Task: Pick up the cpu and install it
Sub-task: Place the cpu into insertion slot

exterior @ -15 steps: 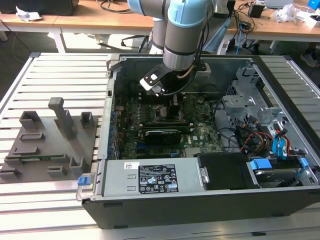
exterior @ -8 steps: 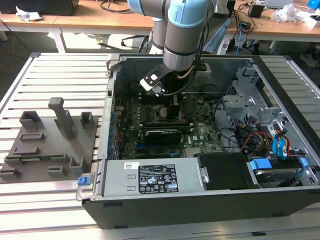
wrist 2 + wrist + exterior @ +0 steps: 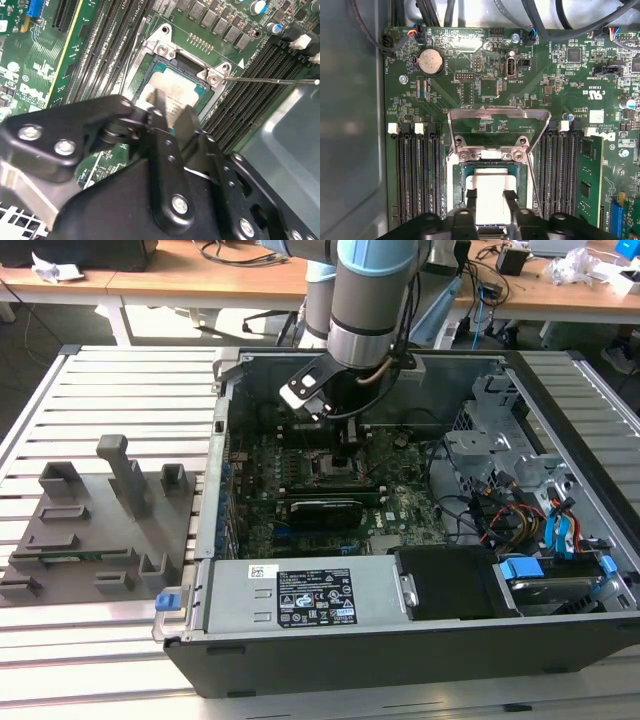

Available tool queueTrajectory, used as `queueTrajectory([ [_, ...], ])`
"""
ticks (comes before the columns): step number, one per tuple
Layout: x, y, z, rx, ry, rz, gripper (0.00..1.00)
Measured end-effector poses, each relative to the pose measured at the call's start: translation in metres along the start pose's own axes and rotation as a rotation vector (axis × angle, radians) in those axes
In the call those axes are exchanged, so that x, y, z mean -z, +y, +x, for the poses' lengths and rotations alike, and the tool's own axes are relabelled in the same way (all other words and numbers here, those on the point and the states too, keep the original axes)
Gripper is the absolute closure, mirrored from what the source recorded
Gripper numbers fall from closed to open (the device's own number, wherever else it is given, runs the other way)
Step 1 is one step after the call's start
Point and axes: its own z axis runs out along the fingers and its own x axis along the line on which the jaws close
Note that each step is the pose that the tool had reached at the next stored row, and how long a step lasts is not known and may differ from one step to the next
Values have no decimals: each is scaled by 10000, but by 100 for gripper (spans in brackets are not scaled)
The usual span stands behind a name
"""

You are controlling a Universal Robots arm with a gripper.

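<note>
Where the arm reaches: the arm (image 3: 370, 290) comes down from above into an open computer case (image 3: 400, 665) that lies on its side on a slatted metal surface (image 3: 130, 390).
Gripper: the gripper (image 3: 490, 194) hangs directly over the processor socket (image 3: 162, 50), near the middle of the green motherboard (image 3: 545, 65).
Fingers: the two black fingers (image 3: 471, 200) stand a little apart, and the gap is narrower than the chip's metal plate. Nothing is clamped between them. Their tips lie over the plate, but I cannot tell whether they touch it.
Cpu: in both wrist views the cpu (image 3: 492, 180) lies flat and square inside the socket. Its silvery top faces up and a thin green border shows around it.
Load plate: the silver load plate (image 3: 497, 117) is swung open and stands up at the far edge of the socket, clear of the chip.
Lever: in the second wrist view a thin metal lever (image 3: 270, 80) sticks out sideways from the socket's corner.
Memory slots: black memory slots (image 3: 417, 175) run along both sides of the socket.
Battery: a coin battery (image 3: 429, 61) sits on the board beyond the load plate.
Tray: a grey plastic tray (image 3: 90, 530) with upright blocks rests on the surface at the exterior view's left, right beside the case.
Power supply: a grey power supply (image 3: 300, 595) fills the near side of the case.
</note>
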Motion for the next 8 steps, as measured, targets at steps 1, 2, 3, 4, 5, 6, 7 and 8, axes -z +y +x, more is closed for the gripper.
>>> queueTrajectory([
  [1,0,-6,0,1,0,-2,65],
  [2,-1,-37,0,9,-2,-2,71],
  [3,-2,-62,0,32,-3,-3,83],
  [4,-3,-78,0,58,-3,-4,89],
  [5,-4,-92,0,141,-7,-7,89],
  [6,-6,-94,-1,190,-9,-8,89],
  [7,-10,-94,-1,238,-13,-9,89],
  [8,-24,-93,0,322,-24,-12,89],
])
